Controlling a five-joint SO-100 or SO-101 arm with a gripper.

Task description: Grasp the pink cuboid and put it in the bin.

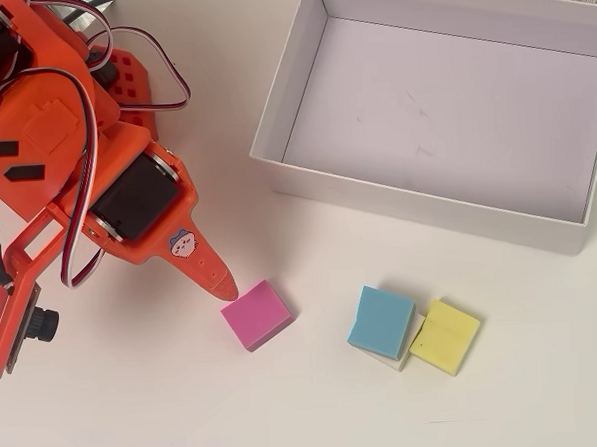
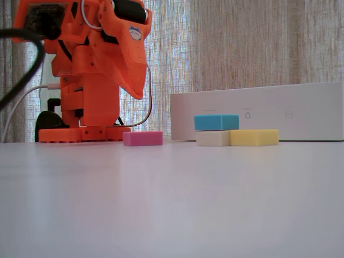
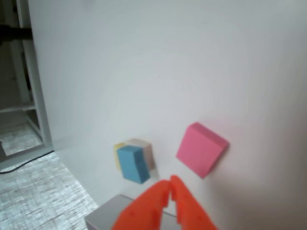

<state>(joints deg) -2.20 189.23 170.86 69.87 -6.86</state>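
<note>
From overhead, the bin's [image 1: 273, 125] floor is seen; the pink cuboid [image 1: 256, 314] lies on the table [image 1: 138, 412] just beyond the gripper [image 1: 225, 287]. In the wrist view, the empty fingertips are seen closed together.

Matte pink cuboid [image 1: 255, 314]; smooth white table [image 1: 168, 411]; orange plastic fingers [image 3: 178, 196].

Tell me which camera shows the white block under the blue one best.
The fixed view: the white block shows its whole side face beneath the blue block. Overhead, only a thin edge peeks out. The wrist view shows a blurred pale corner.
</note>
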